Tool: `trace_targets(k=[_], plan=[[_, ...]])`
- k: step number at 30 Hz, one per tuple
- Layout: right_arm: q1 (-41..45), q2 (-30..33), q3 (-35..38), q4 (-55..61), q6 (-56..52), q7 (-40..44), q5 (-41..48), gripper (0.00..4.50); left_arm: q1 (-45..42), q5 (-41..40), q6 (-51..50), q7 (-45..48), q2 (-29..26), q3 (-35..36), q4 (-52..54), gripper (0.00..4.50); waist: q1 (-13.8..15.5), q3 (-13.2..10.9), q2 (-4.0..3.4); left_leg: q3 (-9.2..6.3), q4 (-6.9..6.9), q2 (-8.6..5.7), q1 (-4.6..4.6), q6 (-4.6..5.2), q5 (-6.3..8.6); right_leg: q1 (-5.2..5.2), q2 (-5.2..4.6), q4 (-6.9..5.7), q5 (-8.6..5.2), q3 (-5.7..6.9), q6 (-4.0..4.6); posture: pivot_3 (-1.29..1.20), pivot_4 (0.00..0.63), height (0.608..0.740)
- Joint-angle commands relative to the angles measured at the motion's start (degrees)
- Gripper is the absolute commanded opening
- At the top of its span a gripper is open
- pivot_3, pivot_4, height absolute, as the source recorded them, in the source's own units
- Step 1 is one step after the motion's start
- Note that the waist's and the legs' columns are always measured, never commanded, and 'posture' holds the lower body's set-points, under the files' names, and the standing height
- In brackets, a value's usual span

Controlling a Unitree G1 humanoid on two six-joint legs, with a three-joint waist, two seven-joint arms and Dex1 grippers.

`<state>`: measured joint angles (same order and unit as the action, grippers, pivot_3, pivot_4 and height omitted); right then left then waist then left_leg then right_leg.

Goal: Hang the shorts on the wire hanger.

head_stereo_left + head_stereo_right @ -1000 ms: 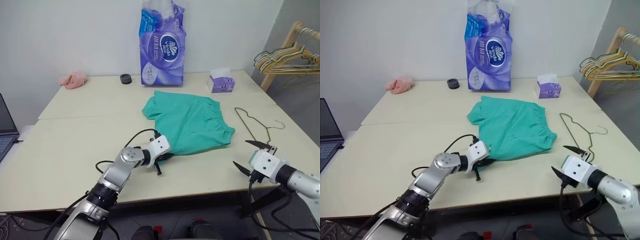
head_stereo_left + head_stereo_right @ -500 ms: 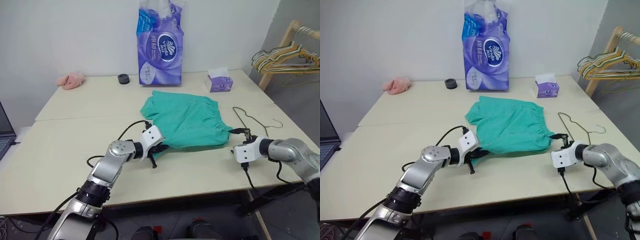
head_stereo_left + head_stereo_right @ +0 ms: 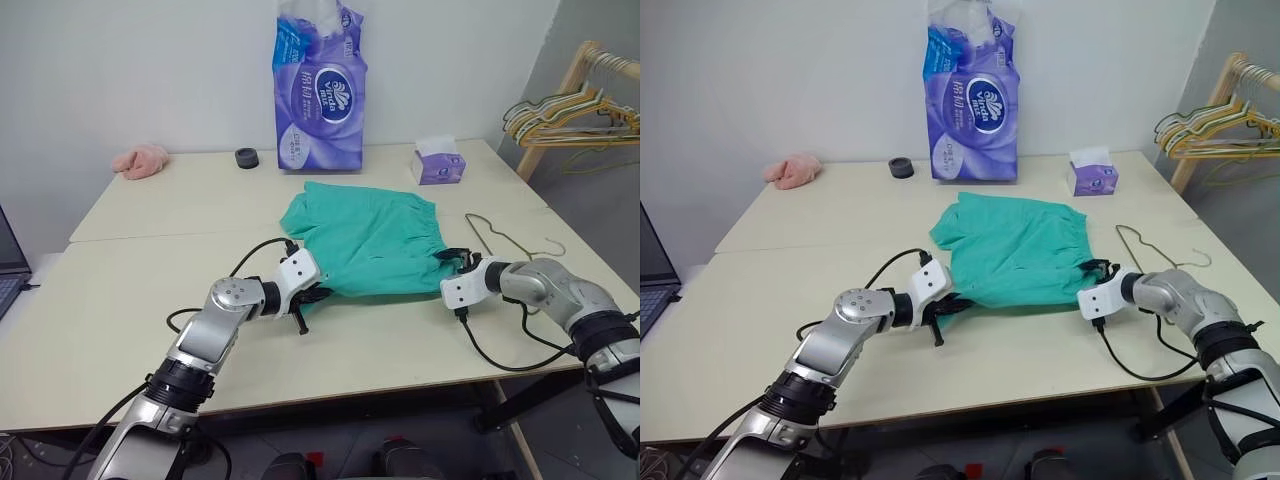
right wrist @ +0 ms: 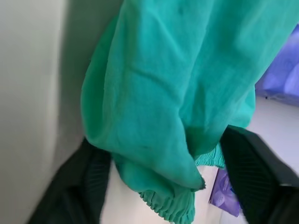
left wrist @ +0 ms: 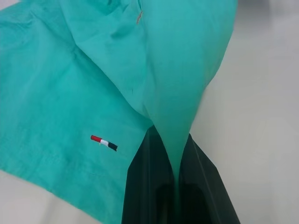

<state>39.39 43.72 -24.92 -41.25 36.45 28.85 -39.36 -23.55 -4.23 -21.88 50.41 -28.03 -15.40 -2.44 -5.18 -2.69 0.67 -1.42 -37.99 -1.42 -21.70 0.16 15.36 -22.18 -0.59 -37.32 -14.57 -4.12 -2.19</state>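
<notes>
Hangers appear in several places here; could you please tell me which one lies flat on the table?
The bare grey wire hanger, lying on the table right of the shorts. The yellow and green hangers hang bunched on the wooden rack beyond.

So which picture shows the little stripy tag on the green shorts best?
The left wrist view: the red, white and navy tag sits plainly on the shorts, beside the fold pinched in the left pincer. Both eye views show the whole shorts, but the tag is too small to make out. The right wrist view shows the gathered waistband corner.
</notes>
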Motion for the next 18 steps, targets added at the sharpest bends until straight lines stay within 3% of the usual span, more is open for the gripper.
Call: trace_targets(k=[1,7,11,18], plan=[[0.7,0.7,1.9,1.8,-1.1,1.2,2.7,2.14,0.5,-0.5,1.4,1.7,-1.9,1.0,1.3,0.0,-0.1,0.0,0.0,0.0,0.0,0.0,0.01,0.0,0.0,0.0,0.0,-0.02,0.0,0.0,0.0,-0.1,0.011,0.74],[-2.0,0.0,2.9,9.5,-4.2,4.0,5.9,0.02,4.2,-3.4,1.1,12.8,-9.2,-0.2,3.2,0.0,-0.8,0.0,-0.01,-0.03,0.02,0.01,0.02,-0.02,0.02,-0.02,-0.01,-0.08,-0.01,0.02,0.0,-0.11,0.017,0.74],[-4.5,-0.2,3.8,15.8,-7.4,7.2,8.6,0.02,5.5,-4.0,1.5,17.7,-13.0,-0.4,3.8,0.0,-1.0,0.0,-0.01,-0.08,0.01,0.01,0.02,-0.03,0.03,-0.05,-0.01,-0.18,-0.02,0.05,0.01,-0.11,0.022,0.74],[-20.1,6.2,9.4,44.8,-24.0,23.6,22.1,0.02,9.5,-9.6,-5.4,30.0,-21.6,-2.3,12.6,0.0,-0.7,0.0,-0.01,-0.1,-0.1,0.0,0.02,0.0,0.18,-0.07,-0.06,-0.38,-0.22,0.08,-0.06,-0.12,0.031,0.74]])
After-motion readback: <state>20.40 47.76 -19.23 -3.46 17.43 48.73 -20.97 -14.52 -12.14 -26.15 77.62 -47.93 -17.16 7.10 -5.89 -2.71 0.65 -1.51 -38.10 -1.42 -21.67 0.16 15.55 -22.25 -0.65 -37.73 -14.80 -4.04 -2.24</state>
